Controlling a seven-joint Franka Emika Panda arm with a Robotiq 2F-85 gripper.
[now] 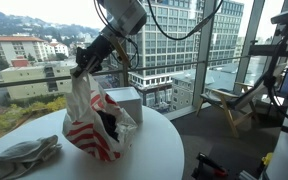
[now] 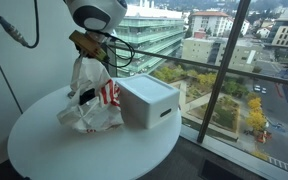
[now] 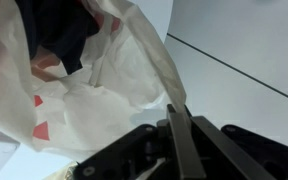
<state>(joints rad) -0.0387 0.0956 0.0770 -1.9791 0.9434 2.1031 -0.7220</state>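
A white plastic bag (image 1: 96, 118) with red stripes stands on the round white table (image 1: 154, 155). Its top edge is pulled upward by my gripper (image 1: 81, 68), which is shut on the bag's handle. In an exterior view the bag (image 2: 92, 95) hangs from the gripper (image 2: 87, 50) beside a white box (image 2: 149, 100). In the wrist view the fingers (image 3: 184, 140) are pressed together on a thin strip of the bag (image 3: 94, 75), and a dark item (image 3: 59, 30) lies inside the bag's open mouth.
A grey-white cloth (image 1: 26, 155) lies near the table's front edge. The white box (image 1: 124, 100) stands behind the bag. A wooden folding chair (image 1: 229, 103) is by the window. Large windows surround the table.
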